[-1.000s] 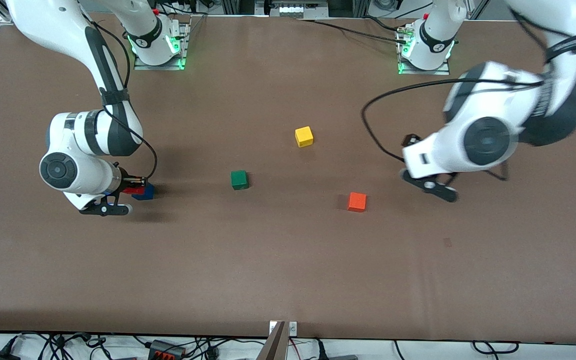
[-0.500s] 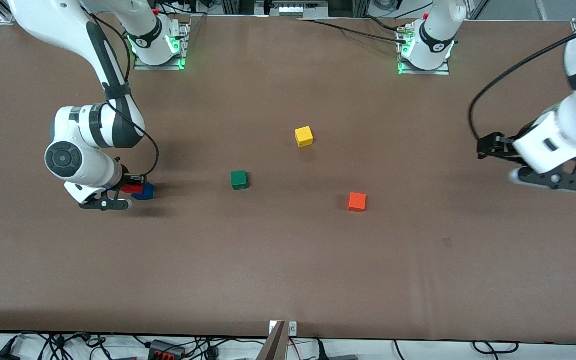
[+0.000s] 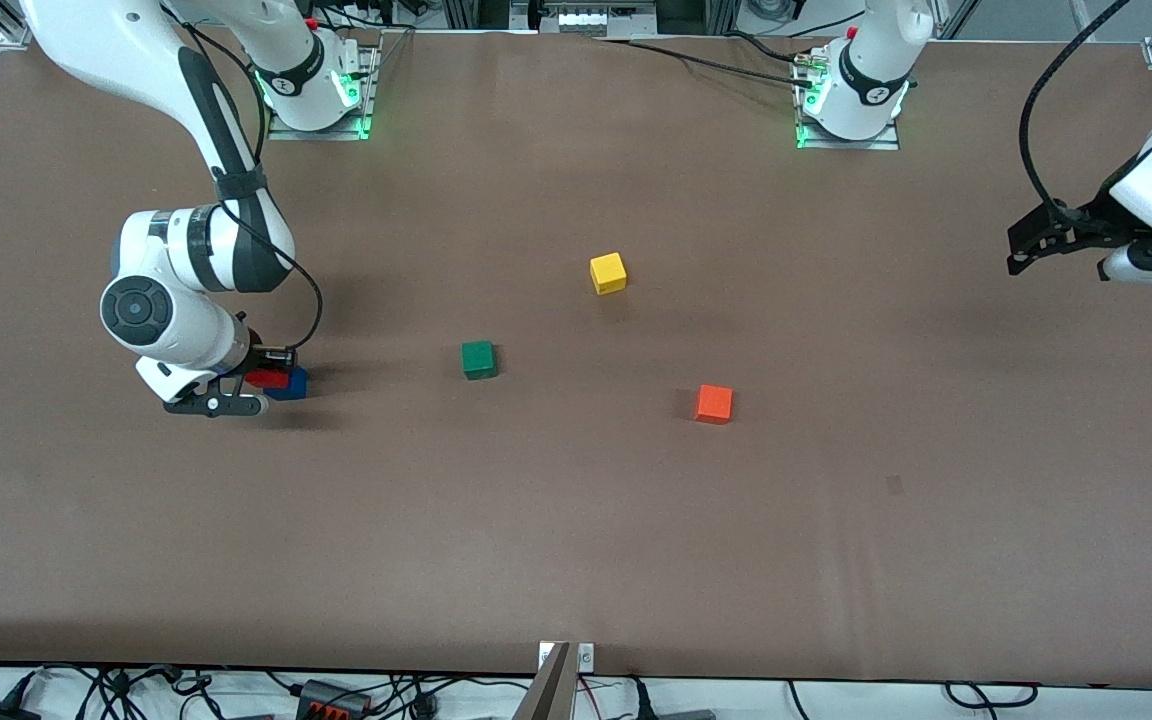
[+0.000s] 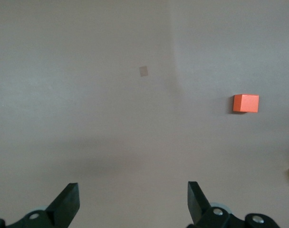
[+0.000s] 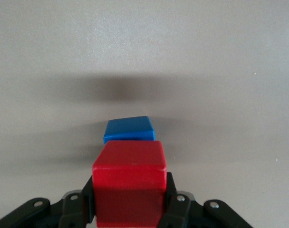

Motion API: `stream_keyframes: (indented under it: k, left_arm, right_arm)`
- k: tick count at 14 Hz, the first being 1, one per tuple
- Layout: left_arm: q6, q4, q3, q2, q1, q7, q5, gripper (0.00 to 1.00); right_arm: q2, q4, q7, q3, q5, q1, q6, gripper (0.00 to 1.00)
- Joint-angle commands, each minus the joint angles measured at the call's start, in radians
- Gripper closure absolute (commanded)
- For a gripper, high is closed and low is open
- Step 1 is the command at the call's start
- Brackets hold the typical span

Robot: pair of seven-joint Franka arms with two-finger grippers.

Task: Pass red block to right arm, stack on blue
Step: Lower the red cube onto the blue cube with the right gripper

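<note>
- Right gripper (image 3: pixel 258 378) pinches the red block (image 3: pixel 267 379) between its fingers, low over the table (image 3: pixel 576 520) near the right arm's end.
- In the right wrist view the red block (image 5: pixel 129 183) sits clamped at both sides, with the blue block (image 5: pixel 129 129) partly showing past its top edge.
- Blue block (image 3: pixel 290 383) rests on the table; the red block overlaps it from the front camera. Contact between the two: cannot tell.
- Left gripper (image 3: pixel 1061 240) hangs in the air at the left arm's end of the table, jaws spread wide, holding nothing; the left arm is moving. Fingers (image 4: pixel 68 205) stand well apart in the left wrist view.
- Other cubes on the table, well apart from each other: green (image 3: pixel 478 360), yellow (image 3: pixel 608 273), orange (image 3: pixel 713 404).
- Orange cube (image 4: pixel 245 103) also shows in the left wrist view.
</note>
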Motion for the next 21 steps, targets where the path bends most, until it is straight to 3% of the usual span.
stream_keyframes:
  k: [1, 5, 21]
  left_arm:
    - [0.002, -0.031, -0.029, -0.013, 0.046, -0.004, -0.010, 0.00]
    - [-0.028, 0.018, -0.051, 0.027, 0.049, -0.004, -0.010, 0.00]
    - [-0.036, 0.022, -0.057, 0.024, 0.037, -0.003, -0.010, 0.00]
  right_arm:
    - [-0.035, -0.030, 0.024, 0.003, -0.016, 0.003, 0.015, 1.00]
    - [-0.050, -0.045, 0.009, 0.004, -0.012, -0.002, 0.015, 1.00]
    - [-0.024, -0.043, 0.007, 0.004, 0.030, -0.005, 0.034, 1.00]
